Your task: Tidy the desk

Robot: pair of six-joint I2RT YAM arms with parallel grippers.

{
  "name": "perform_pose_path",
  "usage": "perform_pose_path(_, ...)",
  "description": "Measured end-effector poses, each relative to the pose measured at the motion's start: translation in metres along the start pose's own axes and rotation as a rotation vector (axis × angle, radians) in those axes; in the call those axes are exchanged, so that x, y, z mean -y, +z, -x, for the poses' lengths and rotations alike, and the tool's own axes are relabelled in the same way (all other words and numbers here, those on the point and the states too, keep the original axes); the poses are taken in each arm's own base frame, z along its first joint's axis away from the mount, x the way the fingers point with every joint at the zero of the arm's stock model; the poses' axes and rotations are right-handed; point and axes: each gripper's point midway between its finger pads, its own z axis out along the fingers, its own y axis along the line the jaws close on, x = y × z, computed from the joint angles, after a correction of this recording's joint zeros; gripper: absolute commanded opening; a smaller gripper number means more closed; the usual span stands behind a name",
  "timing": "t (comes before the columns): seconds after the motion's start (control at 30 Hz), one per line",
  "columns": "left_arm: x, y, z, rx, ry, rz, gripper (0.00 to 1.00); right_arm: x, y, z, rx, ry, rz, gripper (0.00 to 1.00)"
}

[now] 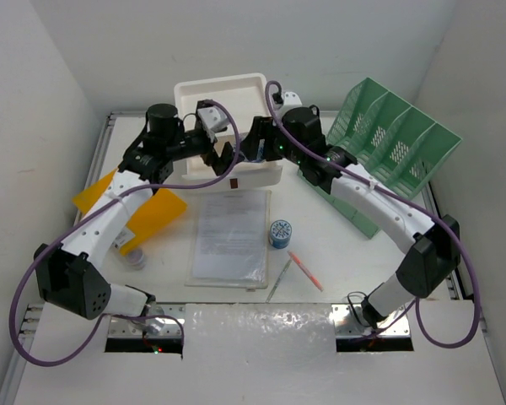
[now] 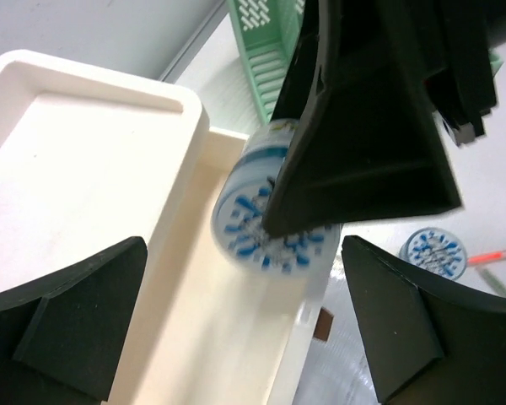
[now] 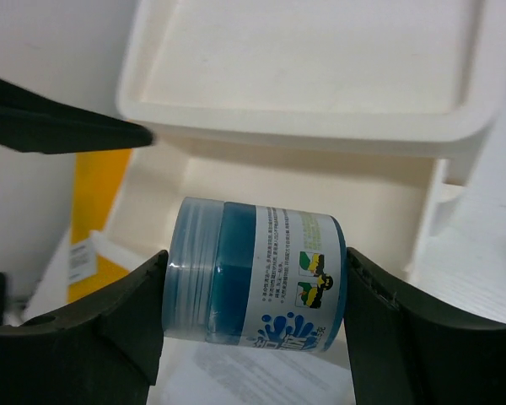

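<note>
A blue jar [image 3: 257, 283] with a white label and clear lid lies on its side between the pads of my right gripper [image 3: 255, 291], which is shut on it end to end. It hangs over the pulled-out drawer [image 3: 320, 198] of the white drawer box [image 1: 228, 93]. My left gripper [image 2: 244, 329] stands open just beside it, with only the drawer [image 2: 228, 337] between its fingers; in this view the jar [image 2: 266, 228] shows end-on under the right gripper's finger [image 2: 363, 152]. From above, both grippers [image 1: 223, 160] [image 1: 255, 145] meet at the box's front. The white desk [image 1: 337, 245] lies below.
A second blue jar [image 1: 279, 233] stands on the desk beside a sleeved paper sheet [image 1: 229, 234]. An orange folder [image 1: 156, 215] lies at the left, an orange pen [image 1: 305, 270] and a grey one near the front. A green mesh file rack [image 1: 388, 139] stands at the back right.
</note>
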Motion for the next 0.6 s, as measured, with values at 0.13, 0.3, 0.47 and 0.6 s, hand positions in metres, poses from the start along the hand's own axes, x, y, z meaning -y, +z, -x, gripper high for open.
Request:
perform_pose_path(0.13, -0.004, -0.007, 0.001, -0.05, 0.044, 0.019, 1.0, 0.027, 0.002, -0.004, -0.019, -0.074, -0.132, 0.0)
perform_pose_path(0.3, -0.009, -0.021, 0.005, -0.098, 0.073, 0.062, 0.99, 0.048, 0.022, -0.011, -0.043, -0.14, -0.217, 0.0)
perform_pose_path(0.47, -0.016, -0.033, 0.002, -0.136, 0.064, 0.138, 0.99, 0.054, 0.042, -0.018, -0.068, -0.192, -0.254, 0.45)
perform_pose_path(0.6, -0.021, -0.036, -0.004, -0.17, 0.054, 0.172, 1.0, 0.053, 0.052, -0.022, -0.101, -0.237, -0.274, 0.71)
